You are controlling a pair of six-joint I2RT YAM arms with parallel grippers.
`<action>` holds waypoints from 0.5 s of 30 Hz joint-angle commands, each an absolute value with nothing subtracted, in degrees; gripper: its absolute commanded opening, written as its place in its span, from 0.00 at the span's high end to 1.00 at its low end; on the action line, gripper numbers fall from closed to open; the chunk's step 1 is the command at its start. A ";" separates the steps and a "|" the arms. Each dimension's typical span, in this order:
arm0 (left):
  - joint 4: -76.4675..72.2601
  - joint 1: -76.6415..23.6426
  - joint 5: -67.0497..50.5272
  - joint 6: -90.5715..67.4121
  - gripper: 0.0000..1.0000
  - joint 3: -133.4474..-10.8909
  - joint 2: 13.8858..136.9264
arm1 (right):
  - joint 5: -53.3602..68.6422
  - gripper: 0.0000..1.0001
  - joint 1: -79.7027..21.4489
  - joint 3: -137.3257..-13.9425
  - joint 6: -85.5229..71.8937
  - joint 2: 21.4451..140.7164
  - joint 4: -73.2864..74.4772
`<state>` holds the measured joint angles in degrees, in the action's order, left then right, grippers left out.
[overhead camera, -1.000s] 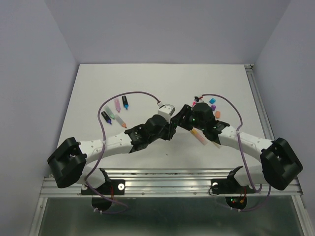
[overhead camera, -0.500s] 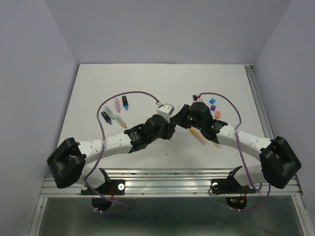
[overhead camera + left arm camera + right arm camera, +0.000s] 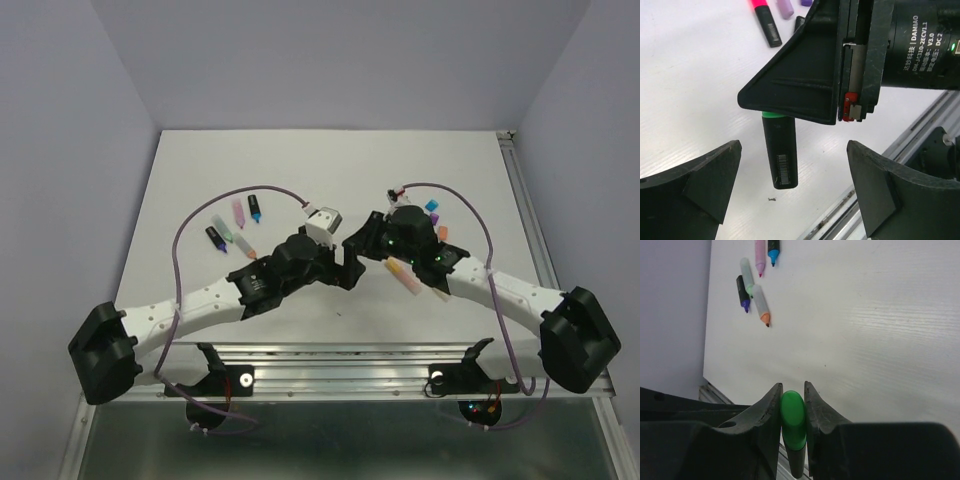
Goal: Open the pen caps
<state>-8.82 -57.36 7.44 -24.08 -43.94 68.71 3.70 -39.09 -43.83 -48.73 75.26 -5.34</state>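
Observation:
My right gripper point(image 3: 792, 385) is shut on a green pen cap point(image 3: 793, 422), and a black barrel point(image 3: 780, 152) hangs from that cap above the table. In the left wrist view the barrel hangs between the fingers point(image 3: 705, 175) of my left gripper point(image 3: 792, 150), which is wide open and not touching it. In the top view the left gripper point(image 3: 343, 266) and the right gripper point(image 3: 358, 242) meet near the table's middle. Loose caps in blue point(image 3: 431, 205), purple point(image 3: 435, 217) and orange point(image 3: 441, 232) lie behind the right wrist.
Several uncapped pens point(image 3: 237, 212) lie in a cluster at the left of the white table point(image 3: 330, 160), also seen in the right wrist view point(image 3: 760, 305). A peach pen point(image 3: 405, 277) lies beside the right arm. The metal rail point(image 3: 340, 360) runs along the near edge.
My left gripper has opened and let go of the black barrel, and the left arm has moved up a little. The right gripper closed onto the green cap.

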 commanded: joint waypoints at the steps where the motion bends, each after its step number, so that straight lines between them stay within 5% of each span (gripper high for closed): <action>1: -13.35 -57.48 0.55 -23.03 0.01 -41.23 64.52 | 12.45 0.99 -39.55 -47.81 -44.56 70.06 -7.47; 8: -22.93 -57.48 -15.62 -25.48 0.01 -37.01 57.06 | 19.86 0.99 -39.55 -44.91 -45.44 62.59 -12.12; 15: -25.13 -57.48 -15.37 -26.98 0.01 -35.16 53.61 | 30.57 0.99 -39.55 -42.98 -48.07 60.99 -20.12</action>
